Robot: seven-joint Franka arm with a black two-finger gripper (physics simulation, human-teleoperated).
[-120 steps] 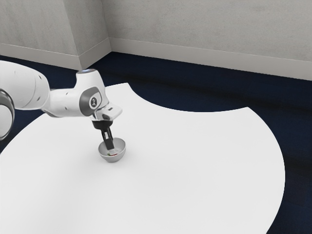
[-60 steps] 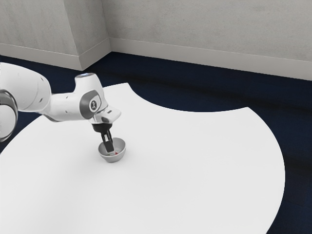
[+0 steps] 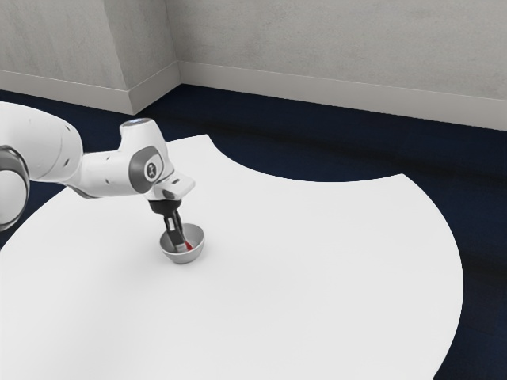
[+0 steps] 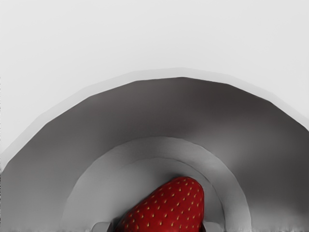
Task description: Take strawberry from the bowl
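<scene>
My gripper (image 3: pixel 179 244) reaches down into the grey bowl (image 3: pixel 183 257), its fingertips below the rim. Red of the strawberry (image 3: pixel 189 246) shows beside the fingertips, toward the exterior view's right. In the wrist view the strawberry (image 4: pixel 169 208) lies across the hand's line inside the bowl (image 4: pixel 154 108), its rounded tip over the bowl's bottom. Dark edges of the gripper (image 4: pixel 158 226) touch the fruit from two sides, so it is shut on the strawberry. The strawberry's other end is hidden.
The bowl stands on a white table (image 3: pixel 317 269) with a curved edge. The arm comes in from the exterior view's left, above the table. Dark blue floor and grey walls lie behind.
Compared with a second ago, my hand sits slightly lower and toward the exterior view's left. The strawberry has shifted or turned in the bowl, and more of its red shows beside the fingertips.
</scene>
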